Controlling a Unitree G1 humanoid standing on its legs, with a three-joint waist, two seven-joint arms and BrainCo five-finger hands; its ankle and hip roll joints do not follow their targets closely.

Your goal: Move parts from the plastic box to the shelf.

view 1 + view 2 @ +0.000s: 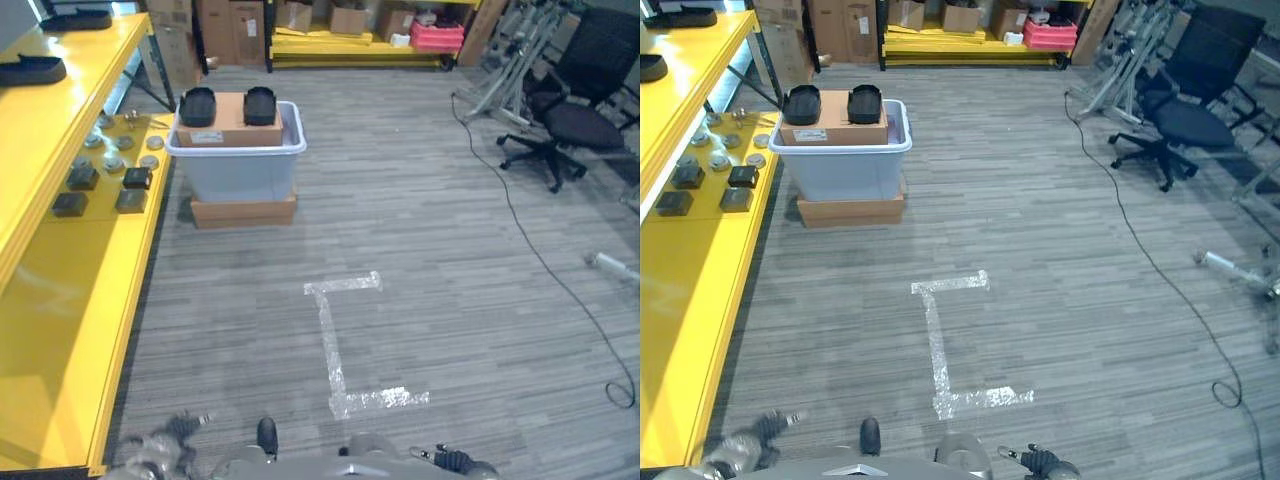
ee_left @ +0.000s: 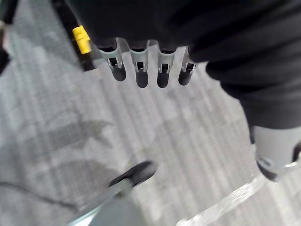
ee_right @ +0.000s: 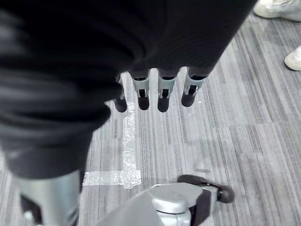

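Left eye view: two black parts [image 1: 197, 106] sit on a cardboard box in the plastic box [image 1: 238, 160], beside the yellow shelf [image 1: 60, 210]. They look hard and probably light; grab around the sides.

Left wrist view: left hand [image 2: 141, 70] fingers straight, empty.

Right wrist view: right hand [image 3: 155, 92] fingers straight, empty.

Yellow shelf [image 1: 60, 300] bearing small parts [image 1: 100, 180], grey floor [image 1: 420, 250] carrying cardboard base [image 1: 243, 211] under box [image 1: 238, 165], tape marks [image 1: 340, 340]
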